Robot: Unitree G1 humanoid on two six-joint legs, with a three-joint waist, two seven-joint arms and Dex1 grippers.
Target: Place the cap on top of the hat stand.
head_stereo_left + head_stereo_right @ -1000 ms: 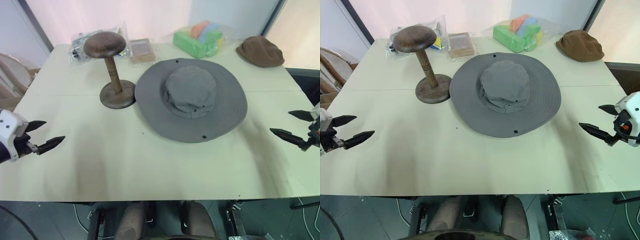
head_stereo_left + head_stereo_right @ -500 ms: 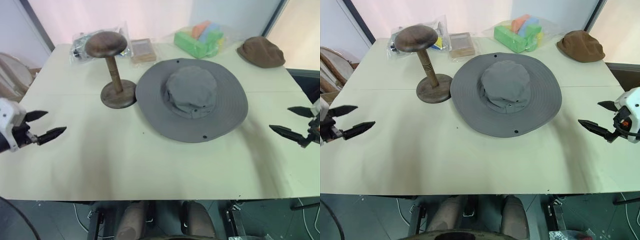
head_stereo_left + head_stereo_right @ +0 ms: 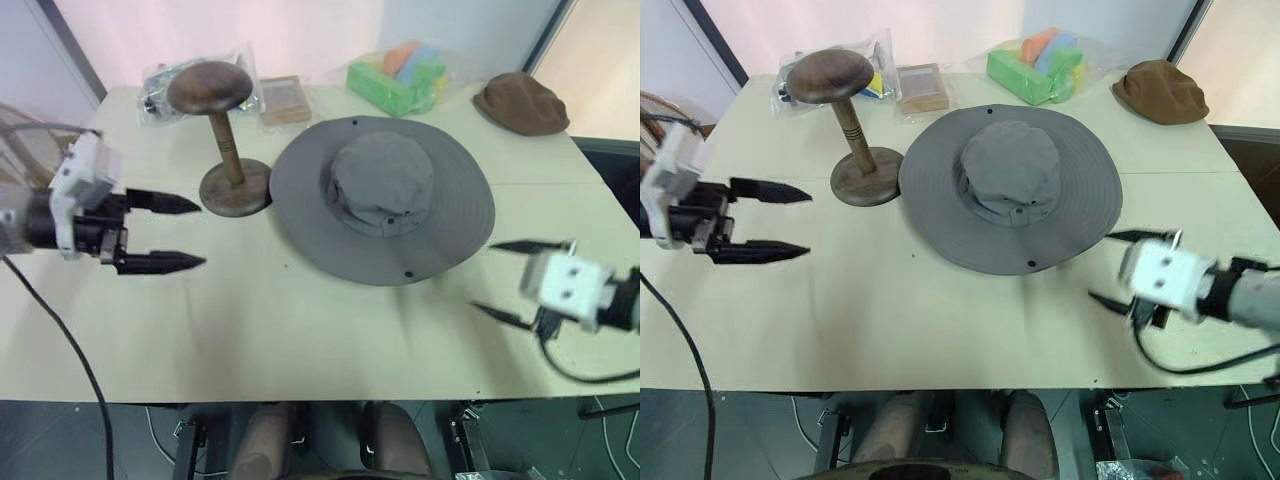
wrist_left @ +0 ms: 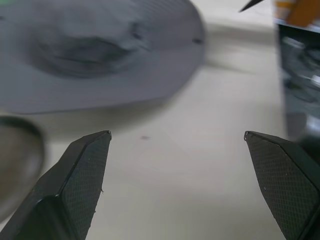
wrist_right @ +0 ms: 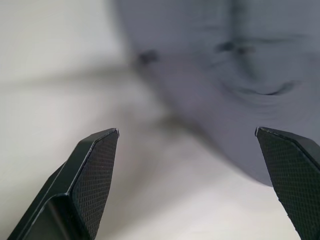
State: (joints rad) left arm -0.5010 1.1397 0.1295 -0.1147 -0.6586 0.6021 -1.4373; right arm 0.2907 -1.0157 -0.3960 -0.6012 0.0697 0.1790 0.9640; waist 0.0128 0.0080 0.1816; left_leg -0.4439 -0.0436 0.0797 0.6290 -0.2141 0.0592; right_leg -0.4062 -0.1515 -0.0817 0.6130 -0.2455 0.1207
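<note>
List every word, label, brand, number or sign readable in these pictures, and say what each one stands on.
No text can be read.
The plastic packets and the small box at the table's far edge may carry print, but it is too small and blurred to read.
The cap and hat stand show none.

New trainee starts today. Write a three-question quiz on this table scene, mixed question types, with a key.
1. True or false: the cap already sits on the hat stand.
2. Which item lies at the table's far right corner? A) small brown cap B) hat stand C) green block pack
3. Fill in: both the left pincer and the right pincer are ____ and empty.

Key: 1 false, it lies flat on the table beside the stand; 2 A; 3 open.
</note>
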